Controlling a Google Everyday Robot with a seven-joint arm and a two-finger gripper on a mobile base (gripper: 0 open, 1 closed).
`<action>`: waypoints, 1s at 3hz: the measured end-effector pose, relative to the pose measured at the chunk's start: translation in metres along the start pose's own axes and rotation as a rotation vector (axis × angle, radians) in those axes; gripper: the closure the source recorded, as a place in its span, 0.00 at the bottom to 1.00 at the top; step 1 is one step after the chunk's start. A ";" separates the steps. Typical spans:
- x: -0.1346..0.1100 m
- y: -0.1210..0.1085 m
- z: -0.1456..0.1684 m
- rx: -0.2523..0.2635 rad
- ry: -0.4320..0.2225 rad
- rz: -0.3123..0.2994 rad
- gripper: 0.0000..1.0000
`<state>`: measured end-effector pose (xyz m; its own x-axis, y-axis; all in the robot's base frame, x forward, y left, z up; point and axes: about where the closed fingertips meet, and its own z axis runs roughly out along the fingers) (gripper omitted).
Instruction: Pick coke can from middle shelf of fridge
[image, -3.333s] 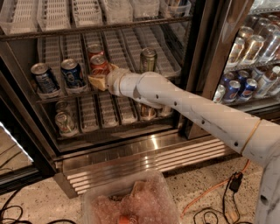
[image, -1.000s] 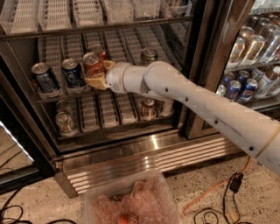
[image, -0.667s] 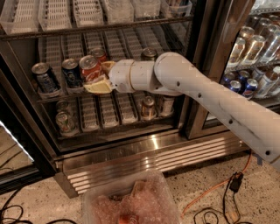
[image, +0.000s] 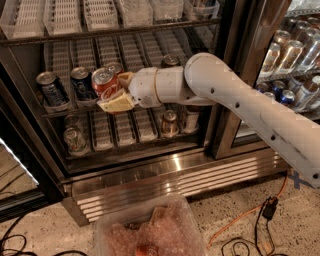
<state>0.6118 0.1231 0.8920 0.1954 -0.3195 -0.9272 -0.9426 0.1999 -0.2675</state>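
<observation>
The red coke can (image: 103, 81) with a silver top is held in my gripper (image: 116, 91), whose tan fingers are shut around it. It hangs tilted in front of the middle shelf (image: 60, 111) of the open fridge (image: 150, 172), clear of the white lane trays. My white arm (image: 235, 100) reaches in from the right. Two blue cans (image: 52, 89) stand on the middle shelf just left of the coke can.
A dark-topped can (image: 171, 61) stands further back on the middle shelf behind my wrist. The lower shelf holds a green-gold can (image: 74, 140) and brown cans (image: 169, 123). A black door frame (image: 235, 75) stands at the right, bottles (image: 295, 65) beyond it. A clear plastic bin (image: 150, 230) sits on the floor.
My gripper has pulled the coke can out from the shelf toward the front and left, and the arm's elbow has swung up and forward.
</observation>
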 end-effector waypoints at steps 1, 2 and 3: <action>0.004 0.004 -0.004 -0.023 0.012 0.004 1.00; 0.006 0.010 -0.006 -0.048 0.020 0.010 1.00; 0.009 0.024 -0.010 -0.067 0.033 0.010 1.00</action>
